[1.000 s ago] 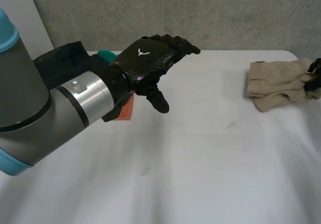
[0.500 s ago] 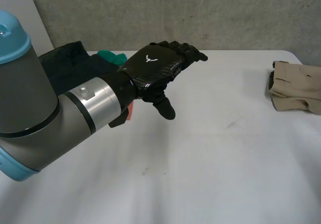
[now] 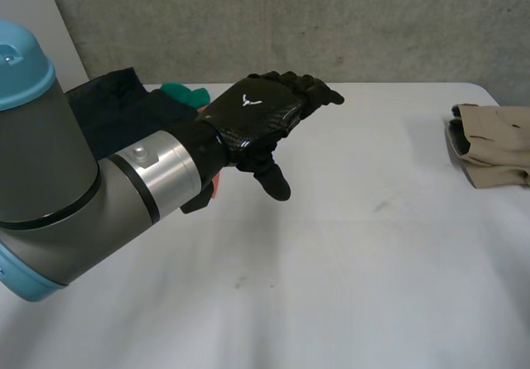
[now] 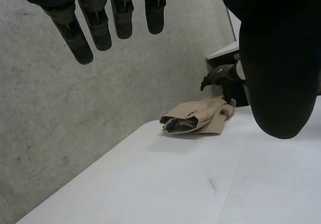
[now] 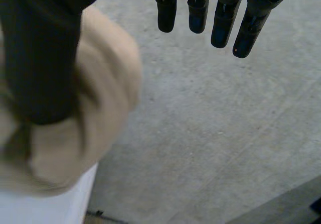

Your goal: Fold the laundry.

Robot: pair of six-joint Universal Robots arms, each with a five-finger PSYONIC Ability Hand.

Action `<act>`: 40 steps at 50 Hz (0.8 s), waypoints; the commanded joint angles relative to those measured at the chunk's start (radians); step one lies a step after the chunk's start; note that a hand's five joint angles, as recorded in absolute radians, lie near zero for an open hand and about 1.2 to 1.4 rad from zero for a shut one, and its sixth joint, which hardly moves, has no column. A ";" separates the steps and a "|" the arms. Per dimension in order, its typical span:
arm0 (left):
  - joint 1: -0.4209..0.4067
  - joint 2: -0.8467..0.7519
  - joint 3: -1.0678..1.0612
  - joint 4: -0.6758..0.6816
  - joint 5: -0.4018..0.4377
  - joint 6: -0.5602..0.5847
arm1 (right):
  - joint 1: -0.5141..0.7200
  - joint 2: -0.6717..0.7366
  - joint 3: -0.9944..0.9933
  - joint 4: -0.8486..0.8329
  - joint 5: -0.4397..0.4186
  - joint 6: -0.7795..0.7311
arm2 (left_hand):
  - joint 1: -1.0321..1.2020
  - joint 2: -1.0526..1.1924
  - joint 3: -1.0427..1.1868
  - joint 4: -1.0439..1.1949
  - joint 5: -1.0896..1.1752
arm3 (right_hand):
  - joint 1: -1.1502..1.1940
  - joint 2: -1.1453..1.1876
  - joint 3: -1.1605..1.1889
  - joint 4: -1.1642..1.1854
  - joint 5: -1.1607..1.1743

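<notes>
A folded beige cloth [image 3: 495,141] lies at the table's right edge. In the left wrist view the same cloth [image 4: 198,118] sits far beyond my left hand's fingertips, with my right hand [image 4: 220,77] just behind it. In its own wrist view my right hand [image 5: 223,28] is open, its fingers straight and apart from the beige cloth [image 5: 103,108], which bulges beside the thumb. My left hand [image 3: 248,114] hovers open above the table's middle left, fingers straight, holding nothing.
A pile of dark cloth [image 3: 112,108] and a green cloth [image 3: 186,94] lie at the back left, behind my left arm. The white table [image 3: 331,270] stretches bare in front. Beyond the right edge the grey floor [image 5: 210,133] drops away.
The beige cloth has travelled right to the table's right edge. My right hand has opened and released it. My left hand has drifted slightly right.
</notes>
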 commanded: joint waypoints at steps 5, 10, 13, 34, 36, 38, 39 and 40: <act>0.021 0.015 -0.013 0.005 -0.004 -0.002 | -0.038 -0.364 0.406 -0.052 0.164 -0.465 | -0.012 -0.022 -0.030 -0.024 -0.040 | -0.024 -0.044 -0.036 -0.055 -0.056; 0.062 0.021 0.013 0.039 -0.014 -0.001 | -0.019 -0.472 0.443 -0.204 0.210 -0.567 | -0.015 -0.025 -0.033 -0.027 -0.042 | -0.024 -0.044 -0.036 -0.055 -0.056; 0.110 0.021 0.038 0.091 -0.066 0.002 | 0.030 -0.557 0.513 -0.316 0.178 -0.519 | -0.016 -0.026 -0.034 -0.028 -0.043 | -0.024 -0.044 -0.036 -0.055 -0.056; 0.441 -0.554 0.319 0.171 -0.235 0.594 | 0.570 -0.924 1.164 -0.250 -0.248 -0.229 | -0.010 -0.019 -0.027 -0.021 -0.037 | -0.024 -0.044 -0.036 -0.055 -0.056; 0.451 -0.624 0.358 0.177 -0.249 0.652 | 0.590 -0.911 1.196 -0.250 -0.235 -0.237 | 0.002 -0.008 -0.015 -0.009 -0.025 | -0.024 -0.044 -0.036 -0.055 -0.056; 0.451 -0.661 0.382 0.177 -0.263 0.668 | 0.593 -0.904 1.213 -0.250 -0.219 -0.245 | 0.008 -0.002 -0.009 -0.003 -0.019 | -0.024 -0.044 -0.036 -0.055 -0.056; 0.452 -0.698 0.406 0.178 -0.277 0.677 | 0.593 -0.898 1.225 -0.250 -0.203 -0.252 | 0.023 0.013 0.005 0.011 -0.004 | -0.024 -0.044 -0.036 -0.055 -0.056; 0.452 -0.717 0.420 0.178 -0.281 0.679 | 0.593 -0.896 1.231 -0.252 -0.192 -0.254 | 0.049 0.039 0.031 0.038 0.022 | -0.024 -0.044 -0.036 -0.055 -0.056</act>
